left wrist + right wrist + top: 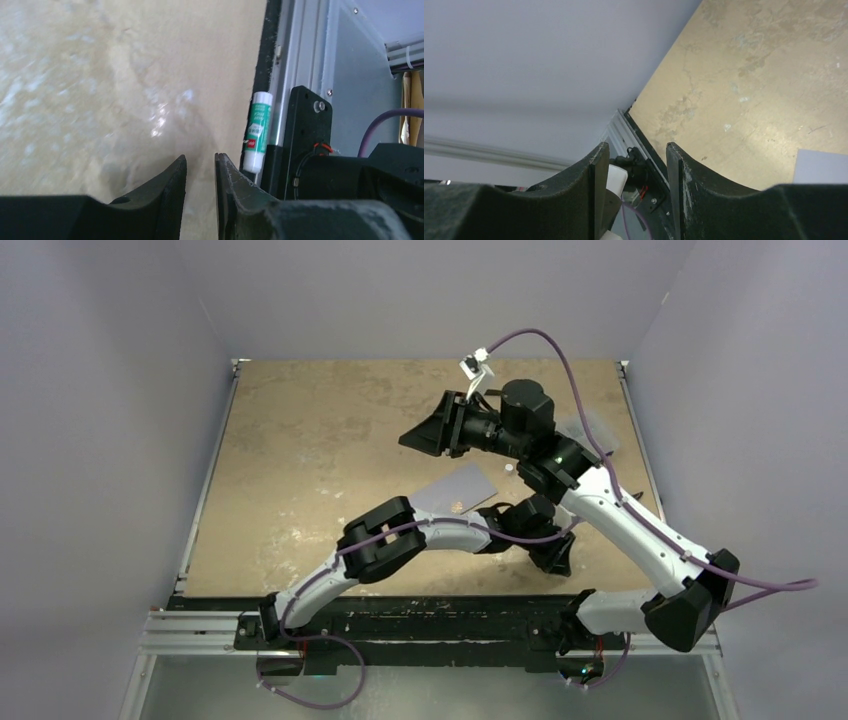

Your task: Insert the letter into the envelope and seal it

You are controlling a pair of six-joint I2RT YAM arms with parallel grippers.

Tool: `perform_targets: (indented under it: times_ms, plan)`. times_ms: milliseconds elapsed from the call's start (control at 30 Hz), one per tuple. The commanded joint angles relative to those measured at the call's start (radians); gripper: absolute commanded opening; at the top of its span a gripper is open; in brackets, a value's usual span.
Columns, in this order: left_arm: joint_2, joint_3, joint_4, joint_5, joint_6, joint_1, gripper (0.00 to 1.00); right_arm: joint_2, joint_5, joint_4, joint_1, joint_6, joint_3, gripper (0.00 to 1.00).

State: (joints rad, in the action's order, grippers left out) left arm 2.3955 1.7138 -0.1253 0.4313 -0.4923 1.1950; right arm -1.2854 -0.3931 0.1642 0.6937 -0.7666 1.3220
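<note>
The left tool (pixel 200 172), its jaws drawn narrow with nothing between them, hovers low over the table (pixel 100 75) near its front edge. Just to this tool's right, beside its right finger and apart from it, a white-and-green glue stick (pixel 260 131) lies along the black edge rail (pixel 261 60). Behind the tool, farther up the table and beside the left forearm, the grey-blue envelope (pixel 455 488) lies flat.

The right tool (pixel 636 155), jaws moderately wide and empty, hangs raised beyond the envelope, whose pale corner shows at its lower right. The letter appears in no view, and whether it is already inside the envelope cannot be told. Nor can the flap be made out.

With the left tool so near the glue, the sealing step appears to be in hand. The next move would likely call for wider jaws, a shift to the tool's right and a grip across the barrel. The stick sits tight against the rail, leaving little room for a finger on that side.
</note>
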Motion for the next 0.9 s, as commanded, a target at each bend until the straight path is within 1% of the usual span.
perform_targets:
  times_ms: [0, 133, 400, 500, 600, 733, 867]
  plan:
    - [0.075, 0.112, -0.062, 0.006, 0.056, 0.053, 0.24, -0.023, -0.026, -0.032, 0.035, 0.022, 0.034, 0.48]
    - [0.12, 0.174, -0.066, 0.018, 0.056, 0.067, 0.2, -0.019, -0.03, -0.053, 0.053, 0.019, 0.016, 0.48]
    - [0.2, 0.265, -0.028, 0.041, 0.055, 0.094, 0.22, -0.001, -0.031, -0.061, 0.059, 0.02, -0.048, 0.48]
    - [0.231, 0.307, 0.0, 0.023, 0.058, 0.111, 0.22, 0.002, -0.017, -0.047, 0.061, 0.019, -0.064, 0.48]
    - [0.242, 0.316, -0.001, -0.008, 0.053, 0.121, 0.23, 0.006, 0.005, -0.022, 0.061, 0.02, -0.064, 0.48]
    - [0.249, 0.325, 0.009, -0.014, 0.047, 0.125, 0.23, 0.005, 0.029, 0.01, 0.061, 0.025, -0.062, 0.48]
    - [0.244, 0.319, 0.037, -0.01, 0.055, 0.134, 0.2, 0.006, 0.039, 0.027, 0.061, 0.028, -0.063, 0.49]
